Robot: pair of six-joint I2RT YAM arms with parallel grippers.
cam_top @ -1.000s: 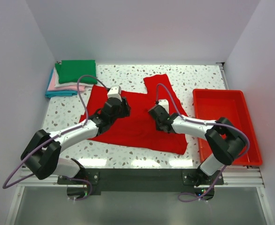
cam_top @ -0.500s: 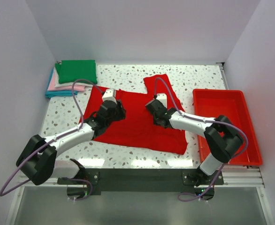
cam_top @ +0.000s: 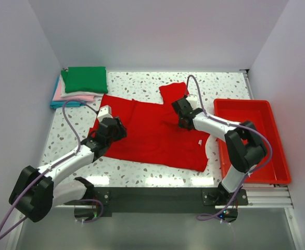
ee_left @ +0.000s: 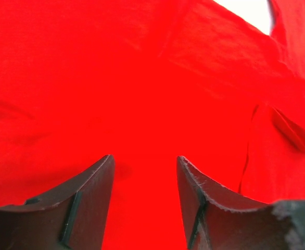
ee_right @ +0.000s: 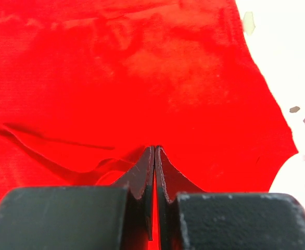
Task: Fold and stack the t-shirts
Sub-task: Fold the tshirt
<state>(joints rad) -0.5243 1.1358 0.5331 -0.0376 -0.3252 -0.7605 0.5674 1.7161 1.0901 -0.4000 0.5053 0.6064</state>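
Note:
The red t-shirt [cam_top: 152, 133] lies spread on the speckled table, one sleeve [cam_top: 172, 91] pointing to the back. It fills both wrist views [ee_left: 142, 78] [ee_right: 142, 67]. My left gripper [cam_top: 117, 127] is open and empty low over the shirt's left part, with red cloth showing between its fingers [ee_left: 144, 159]. My right gripper [cam_top: 179, 107] is shut, its tips [ee_right: 155, 147] down on the cloth near the sleeve base, with a wrinkle running to them. Folded shirts are stacked at the back left: green [cam_top: 84, 78] on top, pink [cam_top: 78, 97], blue [cam_top: 64, 104].
A rigid red plastic tray [cam_top: 246, 112] stands at the right edge, and my right arm's elbow hangs over it. White walls close in the left, back and right sides. Bare speckled tabletop [cam_top: 220, 86] shows behind the shirt.
Both grippers slid outward over the shirt: the left toward the left edge, the right up toward the sleeve. The shirt's left side lies as before.

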